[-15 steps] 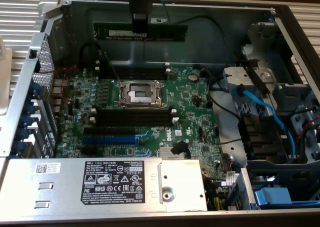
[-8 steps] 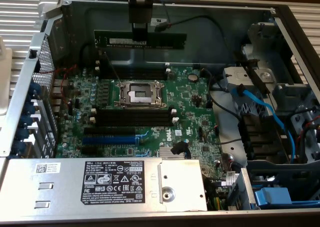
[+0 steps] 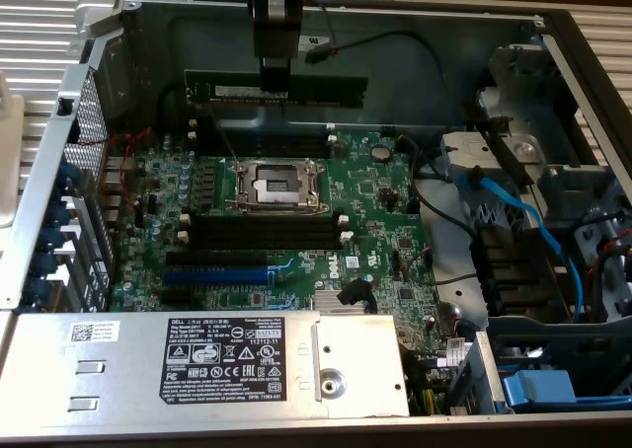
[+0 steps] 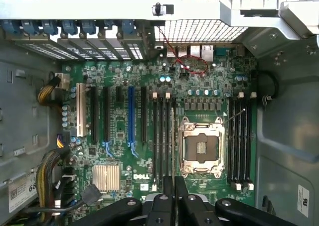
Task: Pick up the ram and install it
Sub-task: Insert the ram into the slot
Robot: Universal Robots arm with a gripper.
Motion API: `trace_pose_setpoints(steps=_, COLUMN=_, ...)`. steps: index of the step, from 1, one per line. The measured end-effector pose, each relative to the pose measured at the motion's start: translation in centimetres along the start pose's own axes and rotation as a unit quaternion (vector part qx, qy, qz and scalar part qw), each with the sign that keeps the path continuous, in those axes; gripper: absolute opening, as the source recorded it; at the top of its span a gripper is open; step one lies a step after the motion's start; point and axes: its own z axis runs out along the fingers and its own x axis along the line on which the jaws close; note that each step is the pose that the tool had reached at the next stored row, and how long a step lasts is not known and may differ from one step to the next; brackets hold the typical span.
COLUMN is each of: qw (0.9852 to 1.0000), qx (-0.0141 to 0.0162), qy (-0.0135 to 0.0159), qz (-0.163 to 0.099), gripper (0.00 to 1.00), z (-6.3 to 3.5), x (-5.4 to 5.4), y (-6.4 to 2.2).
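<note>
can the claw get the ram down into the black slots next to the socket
Probably yes: the claw holds the ram above the board, and the black slots look empty with nothing lying across them.

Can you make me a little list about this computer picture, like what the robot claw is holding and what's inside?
holder: gripper, shut on the ram
ram: long, dark, held level above the motherboard
socket: metal-framed square in the middle of the board
black slots: beside the socket, no stick in them
blue slot: toward the exterior view's left
</note>
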Motion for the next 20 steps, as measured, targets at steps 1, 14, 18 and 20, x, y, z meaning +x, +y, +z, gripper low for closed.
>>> trace_pose_setpoints(steps=1, qw=1.0, qx=0.0, qy=-0.0001, qz=0.0, gripper=0.13, z=0.16, x=0.0, y=0.0)
trace_pose_setpoints(steps=14, qw=1.0, qx=-0.0014, qy=-0.0008, qz=0.0, gripper=0.13, z=2.51, x=-0.4, y=-0.02)
trace_pose_setpoints(steps=18, qw=1.0, qx=-0.0015, qy=-0.0008, qz=0.0, gripper=0.13, z=3.25, x=-0.4, y=-0.06)
trace_pose_setpoints(steps=20, qw=1.0, qx=-0.0012, qy=-0.0009, qz=0.0, gripper=0.13, z=3.62, x=-0.3, y=-0.06)
